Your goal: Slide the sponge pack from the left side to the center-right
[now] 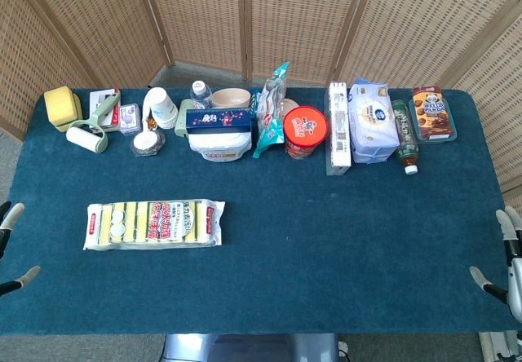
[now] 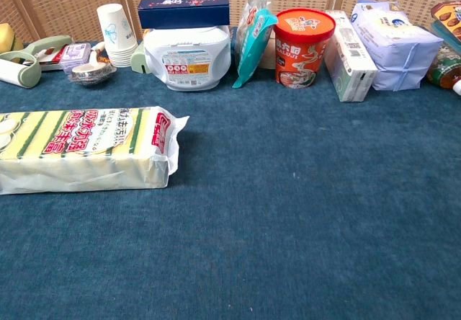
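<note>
1. Lying flat on the blue surface (image 1: 326, 248), the sponge pack (image 1: 153, 223) runs its long axis left to right, parallel to the near edge, with its crimped end flap pointing right toward the middle

2. Taking the red noodle cup (image 1: 304, 132) as the landmark, the pack sits well to the left of it and nearer the robot, apart from the back row where the cup stands

3. In the chest view the pack (image 2: 83, 149) fills the left side, printed label facing up, with the cup (image 2: 303, 46) beyond it to the right

4. Left hand (image 1: 11, 248) shows only at the left frame edge, fingers spread and holding nothing, near the pack's left end but not touching it

5. Right hand (image 1: 504, 256) sits at the far right edge, fingers apart and empty, well apart from the pack
</note>
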`<state>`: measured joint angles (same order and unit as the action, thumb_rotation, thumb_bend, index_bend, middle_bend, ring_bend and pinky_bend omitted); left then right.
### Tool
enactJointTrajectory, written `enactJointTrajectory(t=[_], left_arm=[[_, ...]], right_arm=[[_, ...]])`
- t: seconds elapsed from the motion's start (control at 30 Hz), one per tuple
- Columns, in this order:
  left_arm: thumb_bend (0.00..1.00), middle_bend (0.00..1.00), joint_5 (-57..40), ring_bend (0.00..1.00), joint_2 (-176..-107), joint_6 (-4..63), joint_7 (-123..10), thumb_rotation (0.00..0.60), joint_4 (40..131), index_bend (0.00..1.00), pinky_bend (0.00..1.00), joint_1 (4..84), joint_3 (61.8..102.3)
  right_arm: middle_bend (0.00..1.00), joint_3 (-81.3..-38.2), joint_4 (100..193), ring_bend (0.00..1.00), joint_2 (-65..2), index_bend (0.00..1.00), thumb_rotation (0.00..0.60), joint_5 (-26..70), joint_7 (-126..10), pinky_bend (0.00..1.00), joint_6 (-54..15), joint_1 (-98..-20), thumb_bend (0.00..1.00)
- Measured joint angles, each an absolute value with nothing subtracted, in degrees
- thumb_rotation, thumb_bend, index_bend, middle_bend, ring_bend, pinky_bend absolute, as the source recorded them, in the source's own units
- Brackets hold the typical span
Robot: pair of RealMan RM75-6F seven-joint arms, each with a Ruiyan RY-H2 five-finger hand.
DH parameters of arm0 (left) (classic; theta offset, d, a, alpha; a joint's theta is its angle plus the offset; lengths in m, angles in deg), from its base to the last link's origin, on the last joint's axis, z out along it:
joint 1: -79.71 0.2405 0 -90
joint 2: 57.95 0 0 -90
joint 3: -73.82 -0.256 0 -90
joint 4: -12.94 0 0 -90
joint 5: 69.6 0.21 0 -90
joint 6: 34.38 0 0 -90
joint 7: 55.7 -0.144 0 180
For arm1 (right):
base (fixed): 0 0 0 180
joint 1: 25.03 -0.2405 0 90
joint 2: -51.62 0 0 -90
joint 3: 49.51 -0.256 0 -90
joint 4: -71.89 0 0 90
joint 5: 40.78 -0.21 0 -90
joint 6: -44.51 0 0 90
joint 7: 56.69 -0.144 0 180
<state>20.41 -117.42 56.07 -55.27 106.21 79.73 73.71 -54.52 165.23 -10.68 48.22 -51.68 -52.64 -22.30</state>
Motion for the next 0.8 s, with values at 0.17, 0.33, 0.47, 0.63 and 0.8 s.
enactJointTrajectory(t=[0.17,0.33,0.47,0.63,0.8], left_arm=[[0.00,0.00,19.9,0.00,-117.5,54.8,-55.4,0.600,106.0,0.00,0.00,79.2,73.7],[0.00,0.00,20.6,0.00,-117.5,52.6,-54.4,0.600,105.8,0.00,0.00,77.5,73.9],[0.00,0.00,21.2,0.00,-117.3,49.3,-53.0,0.600,105.8,0.00,0.00,75.3,73.9],[0.00,0.00,21.1,0.00,-117.0,41.8,-52.5,0.600,106.3,0.00,0.00,71.3,74.0],[0.00,0.00,18.7,0.00,-117.9,33.1,-56.3,0.600,107.3,0.00,0.00,66.8,74.6]], right_arm=[[0.00,-54.4,165.4,0.00,-10.6,0.00,0.600,48.1,-51.5,0.00,-52.3,-22.3,0.00],[0.00,-54.4,165.7,0.00,-10.4,0.00,0.600,47.8,-51.6,0.00,-51.8,-22.3,0.00],[0.00,-54.4,166.1,0.00,-10.1,0.00,0.600,47.5,-51.6,0.00,-51.4,-22.3,0.00],[0.00,-54.6,166.3,0.00,-9.8,0.00,0.600,46.9,-51.9,0.00,-50.8,-22.4,0.00],[0.00,-54.8,166.1,0.00,-9.7,0.00,0.600,46.4,-52.4,0.00,-50.6,-22.4,0.00]])
